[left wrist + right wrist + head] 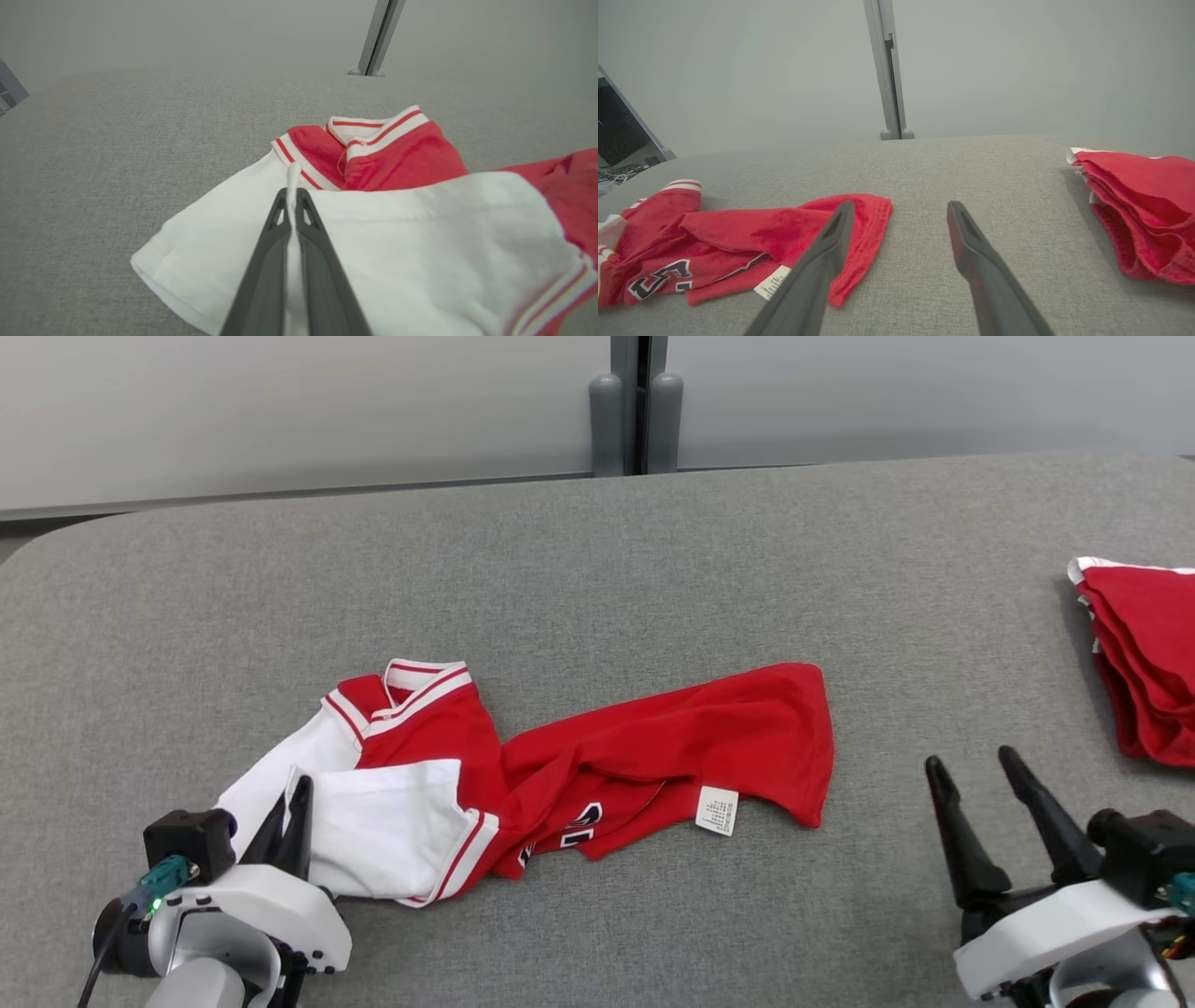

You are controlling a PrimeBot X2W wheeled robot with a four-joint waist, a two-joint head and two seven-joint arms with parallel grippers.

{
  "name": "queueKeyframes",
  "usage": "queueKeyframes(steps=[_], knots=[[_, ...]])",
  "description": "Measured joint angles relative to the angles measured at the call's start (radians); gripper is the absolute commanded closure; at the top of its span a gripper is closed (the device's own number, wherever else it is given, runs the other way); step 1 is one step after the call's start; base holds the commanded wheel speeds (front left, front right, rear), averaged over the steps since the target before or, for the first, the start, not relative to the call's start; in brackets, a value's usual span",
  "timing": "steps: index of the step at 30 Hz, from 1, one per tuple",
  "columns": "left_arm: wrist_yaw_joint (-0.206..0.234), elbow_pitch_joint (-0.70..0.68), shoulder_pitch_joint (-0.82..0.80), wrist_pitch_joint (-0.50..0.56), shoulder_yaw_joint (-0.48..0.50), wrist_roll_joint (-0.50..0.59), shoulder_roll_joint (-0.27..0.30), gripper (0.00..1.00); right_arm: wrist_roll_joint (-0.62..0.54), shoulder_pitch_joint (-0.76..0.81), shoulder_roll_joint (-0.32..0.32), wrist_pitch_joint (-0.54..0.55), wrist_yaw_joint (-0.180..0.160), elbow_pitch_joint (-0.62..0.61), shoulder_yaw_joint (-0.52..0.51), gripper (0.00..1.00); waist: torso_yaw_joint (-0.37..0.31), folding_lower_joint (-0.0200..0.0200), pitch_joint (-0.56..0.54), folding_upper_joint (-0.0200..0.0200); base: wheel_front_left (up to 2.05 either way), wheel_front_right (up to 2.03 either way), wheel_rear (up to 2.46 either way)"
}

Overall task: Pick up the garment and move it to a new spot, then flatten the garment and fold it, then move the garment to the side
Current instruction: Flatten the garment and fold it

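On the near left of the grey table (597, 551), the crumpled red-and-white garment (597, 765) lies in a loose twist, and the left gripper (291, 798) has its fingers clenched on a fold of the white sleeve (392, 821). The right gripper (971, 761) hovers spread and empty, near the red hem (822, 747) with its care label (717, 810). The cloth looks light, soft and limp, so it will likely sag from one pinch; a second hold at that hem should help spread it.

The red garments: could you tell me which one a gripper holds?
The crumpled jersey with white sleeves: the left gripper is shut on it. The folded red pile lies untouched.
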Motion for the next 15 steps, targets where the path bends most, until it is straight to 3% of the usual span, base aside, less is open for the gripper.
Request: queueKeyframes(steps=[15], knots=[[0.006, -0.006, -0.144, -0.084, -0.036, 0.044, -0.054, 1.00, 0.030, -0.095, -0.031, -0.005, 0.000, 0.214, 0.183, 0.00, 0.085, 0.0000, 0.135, 0.0000, 0.00, 0.00, 0.00]])
